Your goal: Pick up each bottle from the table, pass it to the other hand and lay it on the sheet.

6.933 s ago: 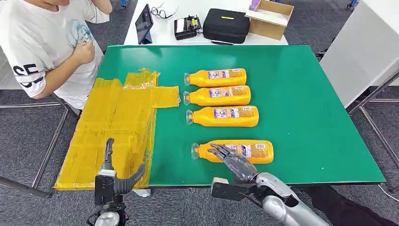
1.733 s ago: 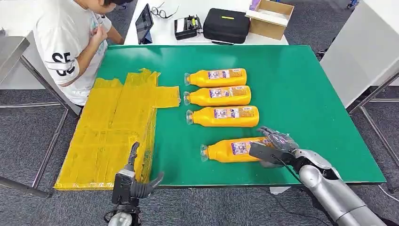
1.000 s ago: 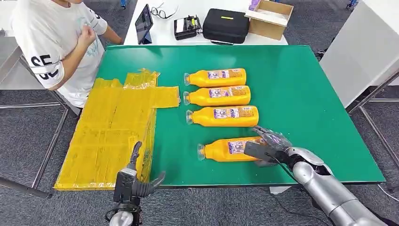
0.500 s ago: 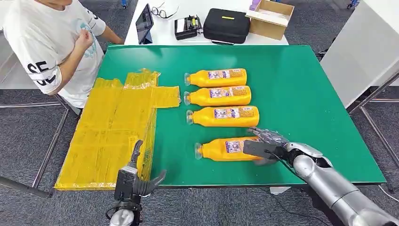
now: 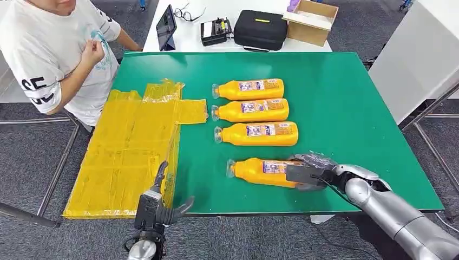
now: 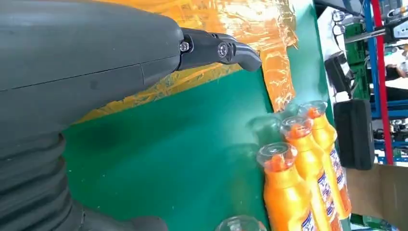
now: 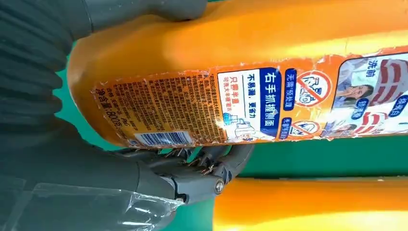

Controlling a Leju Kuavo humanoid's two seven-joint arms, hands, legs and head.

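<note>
Your right hand (image 5: 309,172) is wrapped around the base end of the nearest orange plastic bottle (image 5: 262,171), thumb on one side and darker fingers (image 7: 211,166) curled round the other, so the grip is closed on it. That bottle lies on its side near the front edge of the green table (image 5: 352,108), its clear cap pointing toward the sheet and its body slightly skewed; whether it is lifted off the surface you cannot tell. Three more orange bottles (image 5: 254,111) lie on their sides in a neat row behind it, toward the table's middle, caps also facing the sheet.

Your left hand (image 5: 157,203) hangs at the front edge, holding nothing, with its fingers apart, just by the near corner of the crinkled yellow plastic sheet (image 5: 130,146), which covers the table's left side and drapes over its left edge.

A person in a white T-shirt (image 5: 51,51) stands at the far left corner.
</note>
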